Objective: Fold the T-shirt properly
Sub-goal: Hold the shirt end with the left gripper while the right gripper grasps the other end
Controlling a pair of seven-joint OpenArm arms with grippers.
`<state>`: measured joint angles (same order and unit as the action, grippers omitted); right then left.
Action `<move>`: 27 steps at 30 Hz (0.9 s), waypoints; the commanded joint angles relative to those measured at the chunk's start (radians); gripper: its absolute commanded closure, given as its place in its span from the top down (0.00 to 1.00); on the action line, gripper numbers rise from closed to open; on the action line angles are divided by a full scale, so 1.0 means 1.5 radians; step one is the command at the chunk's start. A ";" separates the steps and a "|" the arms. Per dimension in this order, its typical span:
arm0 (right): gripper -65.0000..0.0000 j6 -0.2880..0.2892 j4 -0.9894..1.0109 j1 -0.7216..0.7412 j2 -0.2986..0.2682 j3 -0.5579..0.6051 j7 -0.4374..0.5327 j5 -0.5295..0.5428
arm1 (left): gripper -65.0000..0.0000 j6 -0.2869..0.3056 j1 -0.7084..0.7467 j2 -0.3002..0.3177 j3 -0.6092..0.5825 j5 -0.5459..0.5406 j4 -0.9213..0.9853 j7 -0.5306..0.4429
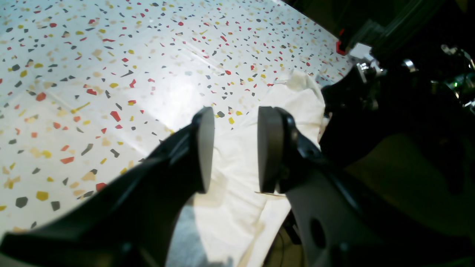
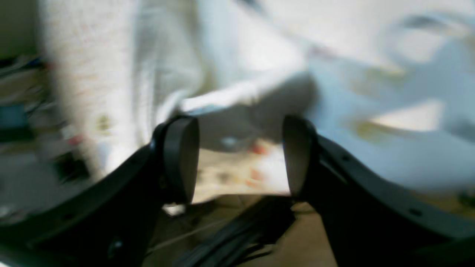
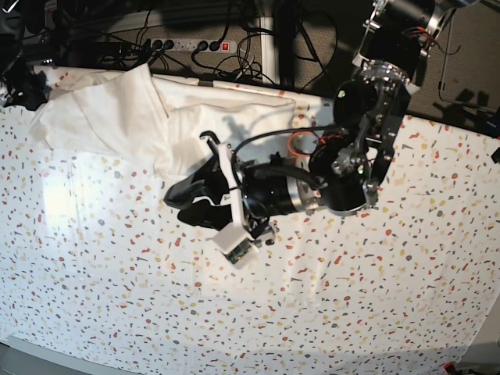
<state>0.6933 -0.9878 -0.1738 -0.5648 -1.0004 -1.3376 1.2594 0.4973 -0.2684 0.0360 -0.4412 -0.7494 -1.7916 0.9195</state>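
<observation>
My left gripper point(image 3: 181, 205) hung over the speckled table point(image 3: 117, 297) mid-scene, jaws parted and holding nothing. The T-shirt point(image 3: 117, 117) lay bunched just beyond it, stretching left to right along the far edge. My right gripper point(image 2: 237, 155) (also parted, holding nothing) faced blurred white cloth. No containers showed.

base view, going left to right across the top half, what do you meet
T-shirt → left gripper → wrist camera → left arm
</observation>
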 commanded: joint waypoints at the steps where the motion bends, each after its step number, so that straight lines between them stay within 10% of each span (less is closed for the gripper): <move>1: 0.55 0.003 -0.009 0.010 -0.021 0.000 -0.021 0.052 | 0.30 0.003 -0.013 -0.005 0.001 -0.011 -0.013 -0.020; 4: 0.55 0.003 -0.009 0.020 -0.021 0.004 -0.039 0.126 | 0.30 0.003 -0.013 -0.005 0.001 -0.011 -0.013 -0.020; 17: 0.54 0.003 -0.009 0.022 0.000 0.004 -0.023 0.049 | 0.30 0.002 -0.013 -0.005 0.001 -0.011 -0.013 -0.020; 23: 0.00 0.003 -0.009 0.028 0.046 0.004 0.026 0.006 | 0.30 0.002 -0.013 -0.005 0.001 -0.012 -0.013 -0.020; 27: 0.00 0.003 -0.009 0.031 0.056 0.004 0.034 0.001 | 0.30 0.002 -0.010 -0.005 0.001 -0.011 -0.013 -0.019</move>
<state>0.6933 -0.9882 -0.1333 -0.4587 -0.9874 -1.2945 1.2324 0.4973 -0.2657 0.0360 -0.4412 -0.7494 -1.7916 0.9195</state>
